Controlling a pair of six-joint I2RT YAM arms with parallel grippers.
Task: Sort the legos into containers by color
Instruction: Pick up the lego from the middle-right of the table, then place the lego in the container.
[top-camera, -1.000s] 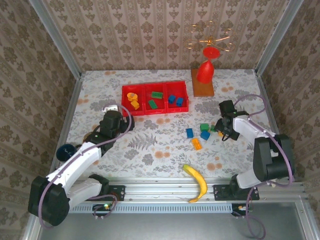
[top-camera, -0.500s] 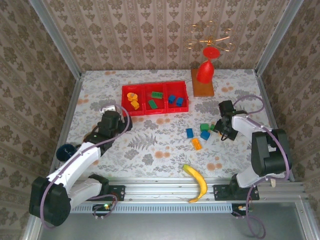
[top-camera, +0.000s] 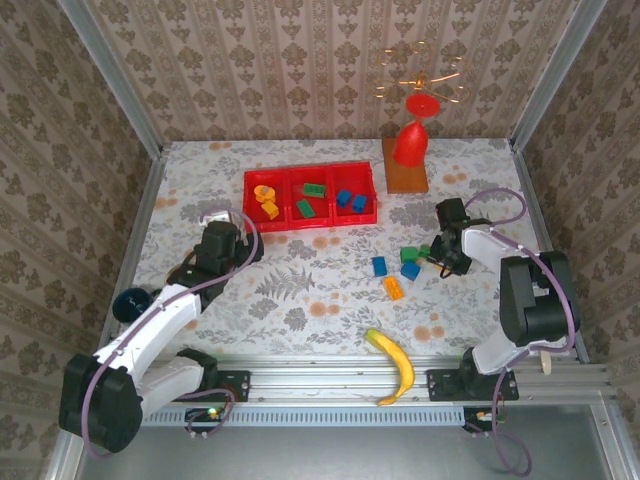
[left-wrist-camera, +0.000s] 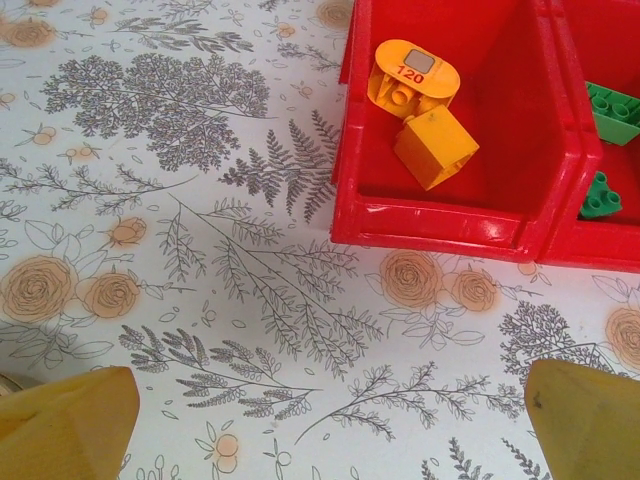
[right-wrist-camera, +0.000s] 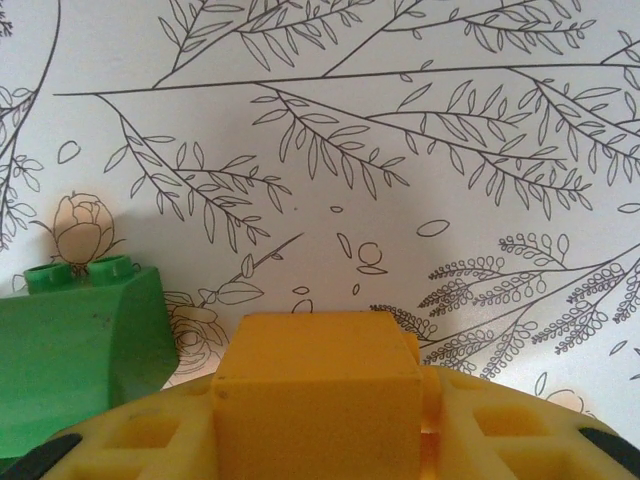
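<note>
While the right fingers (right-wrist-camera: 500, 432) stand narrow, pressed to both sides of an orange brick (right-wrist-camera: 318, 385) at the right of the tabletop (top-camera: 300, 300), well apart from the red tray (top-camera: 310, 227), the left fingers (left-wrist-camera: 65, 425) are spread fully over bare tabletop just short of the tray's orange compartment, holding nothing. Risk: a green brick (right-wrist-camera: 75, 345) sits just beside the held one and could be nudged or dragged on a lift. The hold looks shallow, so the brick could twist out on the way to the tray. Unclear: the brick's lower part and the fingertips are cut off at the frame edge. Cannot tell whether it is clear of the tabletop. From above, the right arm (top-camera: 480, 250) covers it.
</note>
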